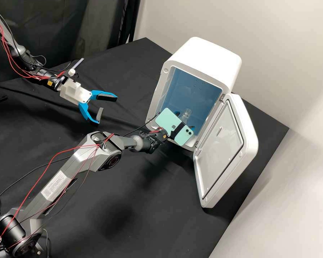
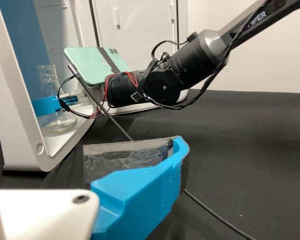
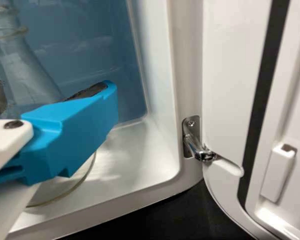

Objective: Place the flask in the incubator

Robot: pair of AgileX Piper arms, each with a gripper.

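**Flask in the incubator, right arm at the chamber mouth**

The white incubator [image 1: 204, 61] stands at the far right of the black bench [image 1: 132, 208], with its blue-lined chamber facing the arms. Its door [image 1: 226, 150] is swung fully aside on a metal hinge [image 3: 196, 145].

The flask [image 1: 185, 115], of clear glass, stands upright on the white chamber floor near the front lip.

The right arm [image 1: 97, 154] stretches low across the bench from the near left corner and ends at the chamber mouth. A mint-green phone [image 1: 172, 125] is mounted on its wrist and covers part of the opening in the high view. Red and black wires run along the arm.

The right gripper [image 3: 55, 102] is inside the chamber, close against the flask's body. It cannot be told whether it clamps the glass or merely stands beside it.

The left gripper [image 1: 107, 107] hovers above the bench, well apart from the incubator. Its fingers are spread with nothing between them, and it points toward the chamber.
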